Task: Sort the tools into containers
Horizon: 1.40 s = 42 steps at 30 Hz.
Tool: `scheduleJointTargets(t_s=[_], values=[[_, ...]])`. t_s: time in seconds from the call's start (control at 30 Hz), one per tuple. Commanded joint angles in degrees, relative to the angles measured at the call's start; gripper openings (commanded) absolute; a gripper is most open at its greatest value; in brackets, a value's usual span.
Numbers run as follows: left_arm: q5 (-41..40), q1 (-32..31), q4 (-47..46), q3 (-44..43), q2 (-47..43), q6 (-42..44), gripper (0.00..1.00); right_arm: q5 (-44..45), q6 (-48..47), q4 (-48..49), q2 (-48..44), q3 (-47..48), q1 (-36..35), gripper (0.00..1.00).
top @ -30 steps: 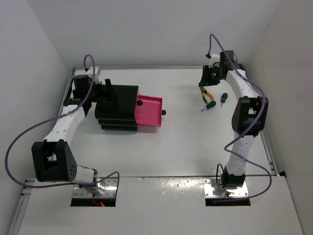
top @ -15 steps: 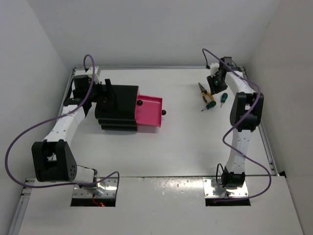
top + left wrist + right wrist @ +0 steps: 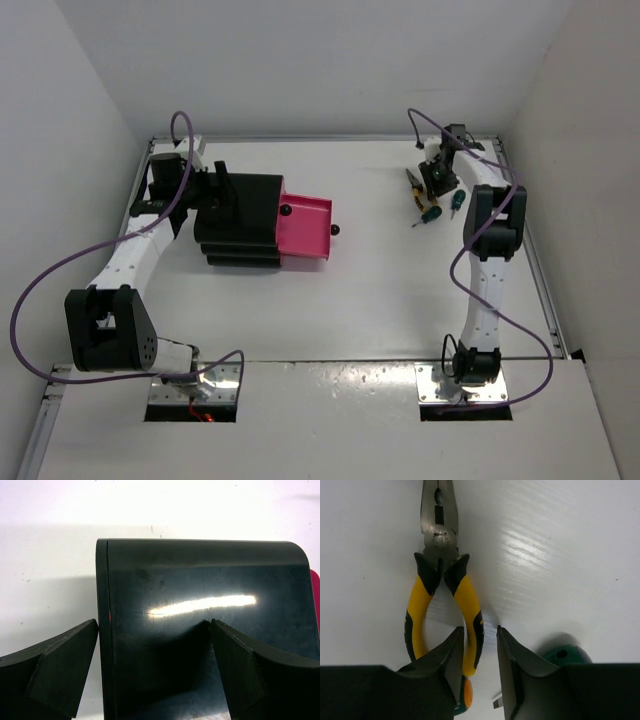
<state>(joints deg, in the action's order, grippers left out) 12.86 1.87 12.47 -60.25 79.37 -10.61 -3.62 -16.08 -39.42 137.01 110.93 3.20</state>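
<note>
The tools lie at the back right: yellow-handled pliers (image 3: pixel 414 188) (image 3: pixel 441 580) and two green-handled screwdrivers (image 3: pixel 430 212) (image 3: pixel 457 200). My right gripper (image 3: pixel 436 182) (image 3: pixel 479 628) is low over them and open, its fingertips either side of the pliers' right handle with a gap still showing. One green handle (image 3: pixel 566 655) shows beside the right finger. The containers are a black cabinet (image 3: pixel 240 225) (image 3: pixel 200 605) whose top pink drawer (image 3: pixel 306 230) is pulled out. My left gripper (image 3: pixel 218 190) (image 3: pixel 154 625) is open over the cabinet's rear edge, its left finger (image 3: pixel 60 670) touching that edge.
White walls close in the table at the back and on both sides. A metal rail (image 3: pixel 545 300) runs along the right edge of the table. The right arm's purple cable (image 3: pixel 430 125) loops above the tools.
My right gripper has swung toward me and come down over the pliers. The left arm, the cabinet and the drawer have not moved.
</note>
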Motion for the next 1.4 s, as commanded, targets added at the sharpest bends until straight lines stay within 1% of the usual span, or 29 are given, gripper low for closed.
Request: scheduleJointTargets(t_s=[0.0, 0.07, 0.1, 0.13, 0.17, 0.3, 0.33, 0.37, 0.53, 0.57, 0.67, 0.8, 0.93, 1.03, 1.17, 1.23, 1.37], values=[[-2.14, 0.06, 10.29, 2.86, 2.98, 2.7, 1.0, 0.37, 0.08, 0.92, 1.85, 2.97, -0.39, 0.32], [-2.14, 0.06, 10.29, 2.86, 2.98, 2.7, 1.0, 0.37, 0.61, 0.92, 2.55, 3.59, -0.39, 0.28], [-2.14, 0.06, 10.29, 2.86, 2.98, 2.7, 1.0, 0.37, 0.61, 0.92, 3.34, 4.28, -0.39, 0.21], [-2.14, 0.06, 10.29, 2.86, 2.98, 2.7, 1.0, 0.37, 0.61, 0.92, 3.35, 4.29, -0.91, 0.16], [-2.66, 0.06, 10.29, 2.33, 2.98, 2.7, 1.0, 0.37, 0.61, 0.92, 3.35, 4.29, -0.92, 0.08], [-2.67, 0.06, 10.29, 2.33, 3.6, 2.7, 1.0, -3.13, 0.61, 0.92, 1.25, 2.98, -0.39, 0.01], [-2.67, 0.06, 10.29, 1.81, 4.12, 2.7, 1.0, -4.02, 1.65, 0.92, -0.67, 2.97, -0.39, 0.0], [-2.67, 0.06, 10.29, 1.8, 4.12, 2.7, 1.0, -4.99, 2.36, 0.92, -1.82, 2.97, -0.39, 0.0], [-2.67, 0.06, 10.29, 1.8, 4.12, 2.7, 1.0, -15.96, 7.1, -2.15, -9.21, 4.64, -1.0, 0.0], [-2.67, 0.06, 10.29, 1.8, 4.12, 2.7, 1.0, -20.42, 8.33, -3.11, -10.17, 6.12, -1.0, 0.0], [-3.19, 0.06, 10.29, 1.8, 4.12, 2.7, 1.0, -26.86, 7.82, -8.73, -13.6, 9.81, -3.63, 0.0], [-3.19, 0.06, 10.29, 1.8, 4.12, 2.17, 1.0, -31.0, 4.13, -14.45, -18.44, 9.83, -7.24, 0.0], [-3.19, 0.06, 10.29, 1.8, 3.6, 2.17, 1.0, -32.86, 0.53, -21.03, -20.29, 8.52, -11.19, 0.0], [-2.67, 0.06, 10.29, 1.8, 3.07, 2.17, 1.0, -32.86, -0.89, -23.41, -20.91, 7.11, -14.71, 0.0], [-2.67, 0.06, 10.29, 1.8, 2.55, 2.17, 1.0, -28.56, -2.21, -27.1, -20.29, 7.72, -19.1, 0.0], [-2.67, 0.06, 10.29, 2.33, 2.54, 2.17, 1.0, -26.54, -2.21, -29.3, -18.72, 9.55, -21.03, 0.0], [-2.67, 0.06, 10.29, 2.33, 2.54, 2.17, 1.0, -23.81, -1.68, -31.07, -16.96, 11.32, -23.67, 0.0]])
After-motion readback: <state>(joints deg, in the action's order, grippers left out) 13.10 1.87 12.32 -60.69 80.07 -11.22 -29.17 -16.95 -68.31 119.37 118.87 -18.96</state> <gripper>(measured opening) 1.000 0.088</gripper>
